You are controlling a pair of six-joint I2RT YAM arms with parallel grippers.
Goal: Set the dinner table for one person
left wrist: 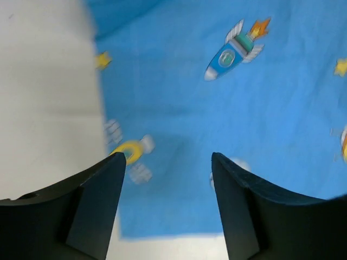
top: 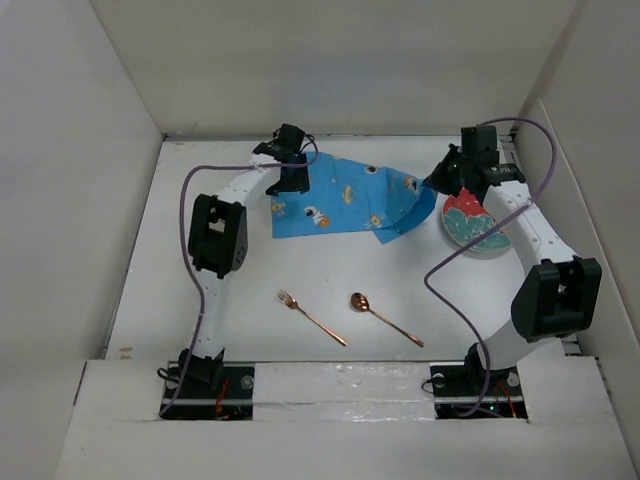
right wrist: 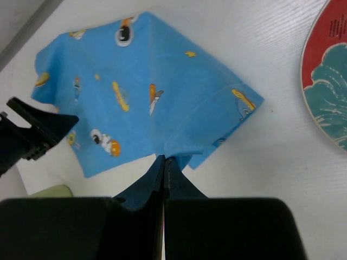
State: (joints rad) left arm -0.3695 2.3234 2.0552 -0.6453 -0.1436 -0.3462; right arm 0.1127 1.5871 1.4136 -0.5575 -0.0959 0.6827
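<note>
The right gripper [right wrist: 164, 160] pinches a corner of the blue mat [top: 340, 200] tight, lifting a fold, probably to pull it flat. The left gripper [left wrist: 168, 162] hangs released over the opposite edge, likely to pin it. The white table [top: 200, 300] lies beneath everything, with plate [top: 475, 225], fork [top: 312, 317] and spoon [top: 385, 318] waiting nearby.

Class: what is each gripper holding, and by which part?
The right gripper pinches the blue mat by a raised fold at its right end. The left gripper is open over the mat, holding nothing.
</note>
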